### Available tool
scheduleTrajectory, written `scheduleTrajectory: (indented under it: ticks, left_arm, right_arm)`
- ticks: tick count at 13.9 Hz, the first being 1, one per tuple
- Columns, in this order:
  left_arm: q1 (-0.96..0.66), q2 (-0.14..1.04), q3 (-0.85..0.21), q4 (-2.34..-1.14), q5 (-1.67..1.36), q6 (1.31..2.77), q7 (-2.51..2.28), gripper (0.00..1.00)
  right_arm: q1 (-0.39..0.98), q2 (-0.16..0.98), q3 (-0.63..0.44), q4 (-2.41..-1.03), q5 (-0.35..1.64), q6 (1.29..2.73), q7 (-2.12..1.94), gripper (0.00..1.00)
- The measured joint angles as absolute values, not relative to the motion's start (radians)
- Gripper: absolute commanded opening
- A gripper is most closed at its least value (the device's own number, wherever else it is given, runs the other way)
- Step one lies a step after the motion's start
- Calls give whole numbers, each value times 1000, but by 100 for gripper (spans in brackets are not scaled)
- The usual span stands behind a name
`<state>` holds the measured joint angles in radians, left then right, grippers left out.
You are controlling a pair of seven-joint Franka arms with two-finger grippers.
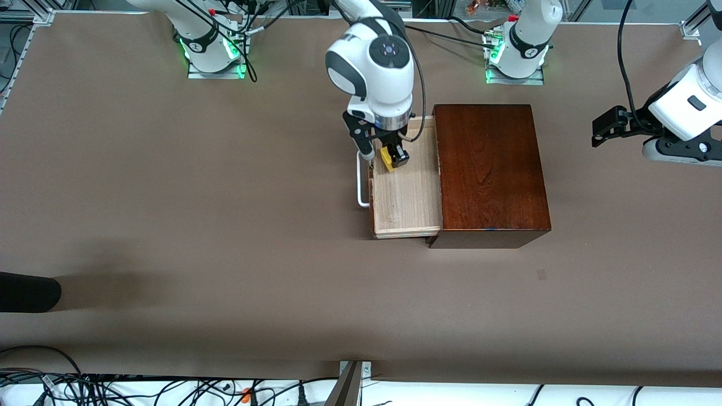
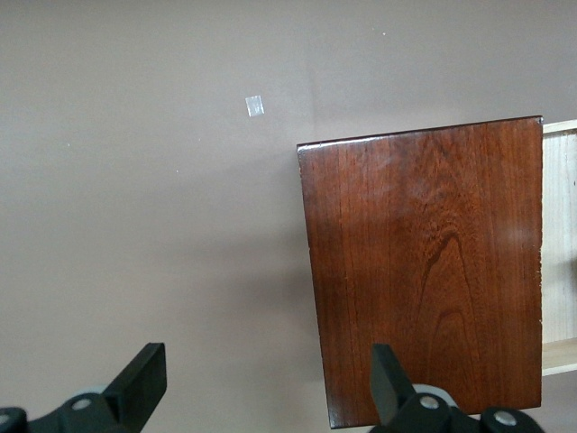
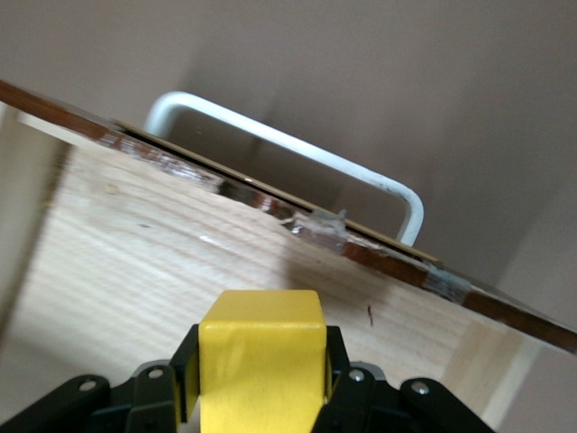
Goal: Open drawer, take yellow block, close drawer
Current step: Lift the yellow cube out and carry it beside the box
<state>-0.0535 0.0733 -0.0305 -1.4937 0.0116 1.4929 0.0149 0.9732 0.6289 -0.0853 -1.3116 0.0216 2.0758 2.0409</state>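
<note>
The drawer [image 1: 407, 197] stands pulled out of the dark reddish-brown wooden box [image 1: 489, 172], its pale-wood floor [image 3: 180, 262] bare and its white bar handle [image 1: 361, 180] toward the right arm's end of the table. My right gripper [image 1: 389, 158] reaches down into the drawer and is shut on the yellow block [image 1: 387, 158]. In the right wrist view the yellow block [image 3: 261, 361] sits squeezed between both black fingers, close to the drawer front and the handle [image 3: 297, 153]. My left gripper [image 2: 268, 374] waits open, off the left arm's end of the box [image 2: 424, 271].
A small pale tape patch [image 2: 255, 105] lies on the brown table cover. A dark object [image 1: 28, 291] juts in at the table edge on the right arm's end, nearer the front camera. Cables run along the table's front rim.
</note>
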Motion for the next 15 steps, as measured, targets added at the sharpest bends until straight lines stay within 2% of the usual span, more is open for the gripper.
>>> scheduleTrajectory:
  ticks: [6, 10, 15]
  left_arm:
    - [-54, 74, -31, -1494, 12, 1493, 15, 100]
    - [-54, 74, -31, -1494, 12, 1493, 15, 100]
    - [-54, 74, -31, -1494, 12, 1493, 15, 100]
  right_arm:
    - [842, 475, -99, -1309, 90, 1884, 1669, 16]
    - [694, 465, -117, -1324, 97, 1838, 1328, 16]
    - [495, 472, -132, -1434, 100, 1830, 815, 15]
